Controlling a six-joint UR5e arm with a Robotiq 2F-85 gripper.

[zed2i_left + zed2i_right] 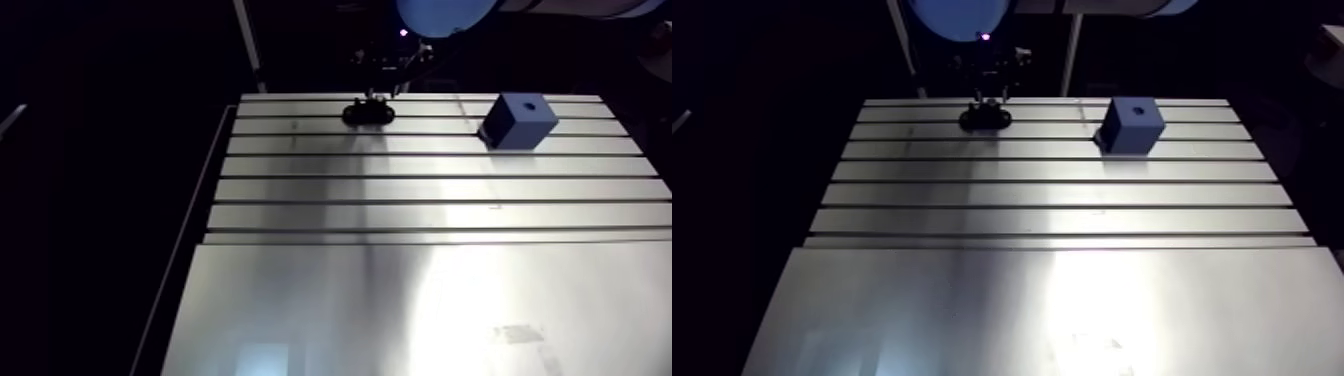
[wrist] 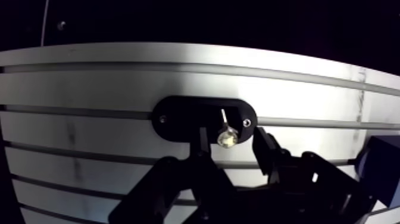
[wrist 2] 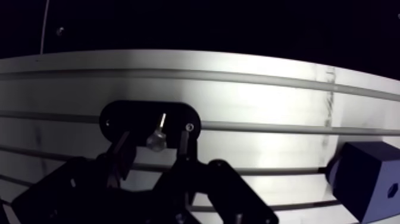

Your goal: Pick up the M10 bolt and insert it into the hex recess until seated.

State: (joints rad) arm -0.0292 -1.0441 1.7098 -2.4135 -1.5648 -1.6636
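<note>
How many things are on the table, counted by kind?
bolt: 1
black holder: 1
blue block: 1
Total: 3

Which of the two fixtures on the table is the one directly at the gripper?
The black oval holder, carrying the bolt between the open fingers of the gripper. The blue block stands apart, off to one side.
</note>
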